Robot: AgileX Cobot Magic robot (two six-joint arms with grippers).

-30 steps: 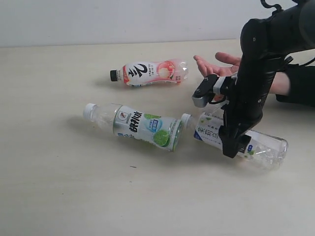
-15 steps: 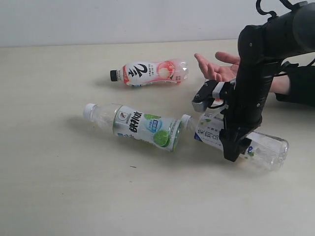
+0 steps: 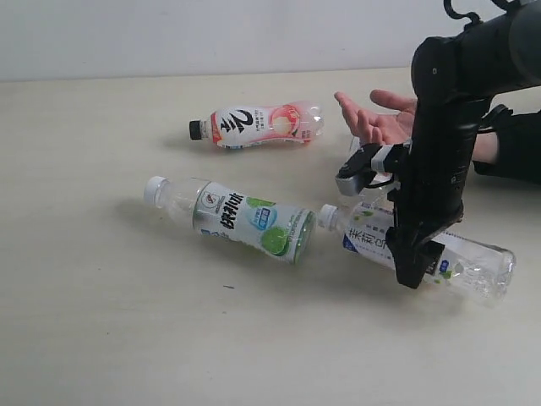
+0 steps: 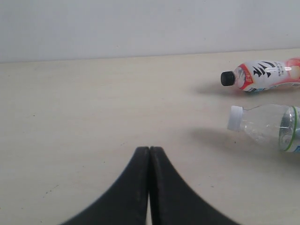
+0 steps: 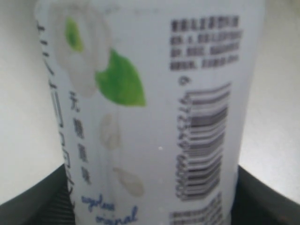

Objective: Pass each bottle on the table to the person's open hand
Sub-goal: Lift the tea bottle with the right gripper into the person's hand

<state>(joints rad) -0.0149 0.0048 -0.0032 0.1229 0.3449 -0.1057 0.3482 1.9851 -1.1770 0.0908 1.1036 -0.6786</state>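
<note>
Plain pale wall [image 3: 211, 34], soft light — even

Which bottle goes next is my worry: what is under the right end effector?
The leaf-label bottle lies on the table, clamped between the fingers of the right end effector. The arm covers the bottle's middle.

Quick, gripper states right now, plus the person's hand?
Left gripper: shut, empty.
Right gripper: closed on the white-label bottle.
Person's hand: open, palm up, empty.
</note>
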